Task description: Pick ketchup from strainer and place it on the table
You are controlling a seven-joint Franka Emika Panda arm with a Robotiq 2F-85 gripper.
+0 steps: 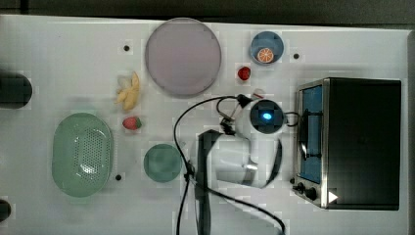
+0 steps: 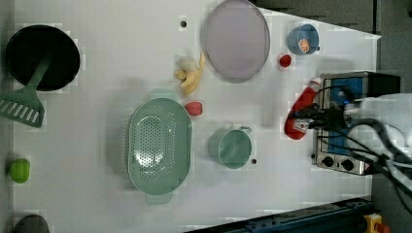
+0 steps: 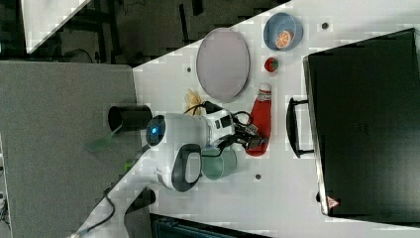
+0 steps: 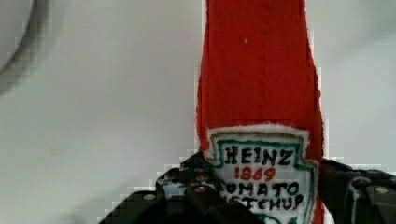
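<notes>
The gripper (image 3: pixel 253 138) is clamped on the lower body of the ketchup (image 3: pixel 261 119), one finger on either side of its white label, as the wrist view shows (image 4: pixel 261 93). In the right view the bottle is held lengthwise above the table (image 3: pixel 287 198), white cap towards the small red fruit (image 3: pixel 271 64), between the teal cup (image 3: pixel 220 163) and the black oven (image 3: pixel 364 124). In the left view the ketchup (image 2: pixel 302 104) is just beside the oven's front, well apart from the strainer (image 2: pixel 159 143), which holds nothing. Near the strainer are a strawberry (image 2: pixel 194 108) and a banana (image 2: pixel 191 77); the grey plate (image 2: pixel 236 40) and blue bowl (image 2: pixel 302 39) lie further off
</notes>
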